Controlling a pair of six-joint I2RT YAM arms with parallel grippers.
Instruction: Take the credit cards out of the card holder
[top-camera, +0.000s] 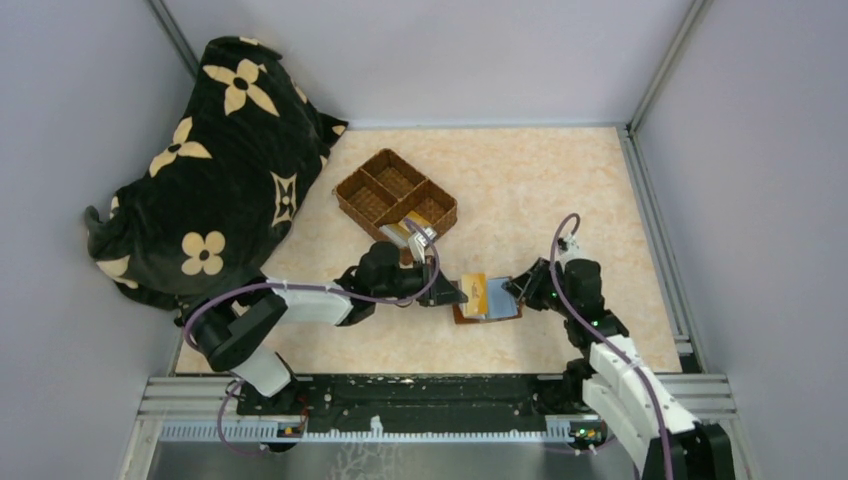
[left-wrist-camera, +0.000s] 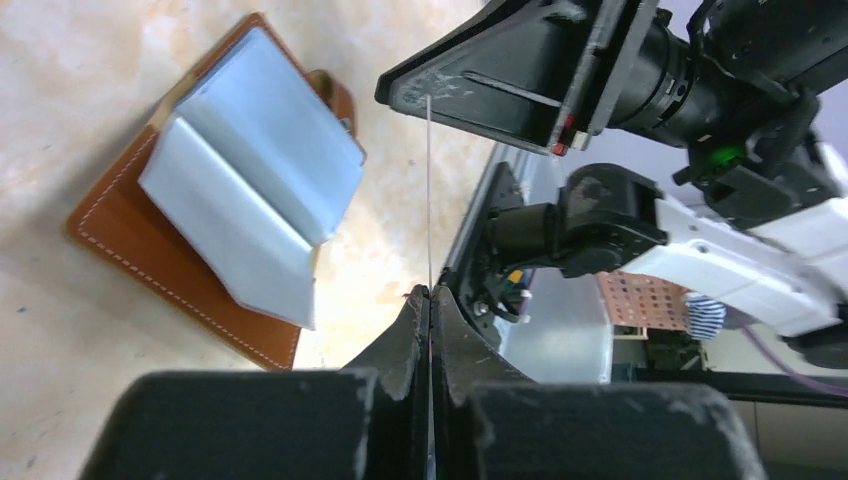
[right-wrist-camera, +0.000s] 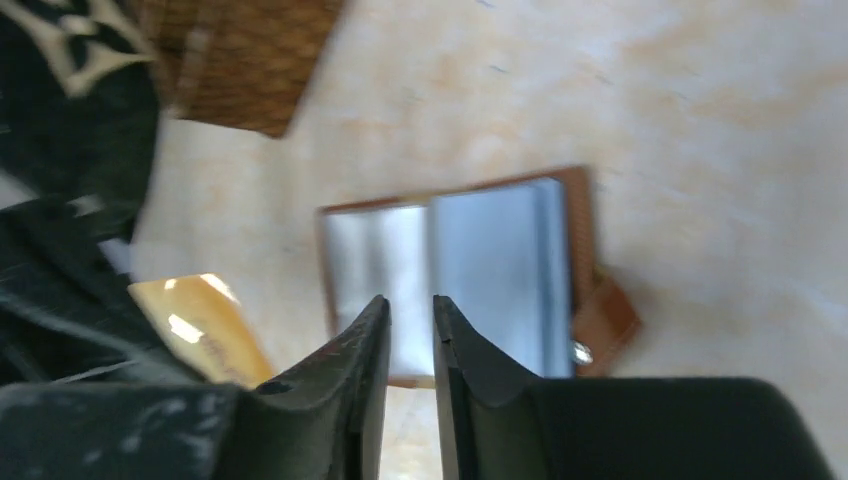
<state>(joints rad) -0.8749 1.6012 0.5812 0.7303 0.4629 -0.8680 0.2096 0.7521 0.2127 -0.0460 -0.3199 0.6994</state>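
Left fingers (left-wrist-camera: 400, 345) are being held shut on a gold card (top-camera: 473, 294), just left of the open holder (top-camera: 495, 308) lying on the table (top-camera: 560, 180); right fingers (right-wrist-camera: 352, 370), a slit apart and empty, are being poised directly over it, nearer.

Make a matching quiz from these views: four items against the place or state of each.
1 gold card
2 card holder
3 wicker tray
4 black cloth

A bunched in the far left corner
B lying open on the table
C pinched in the left end effector
D has cards in one compartment

Pairs: 1-C, 2-B, 3-D, 4-A
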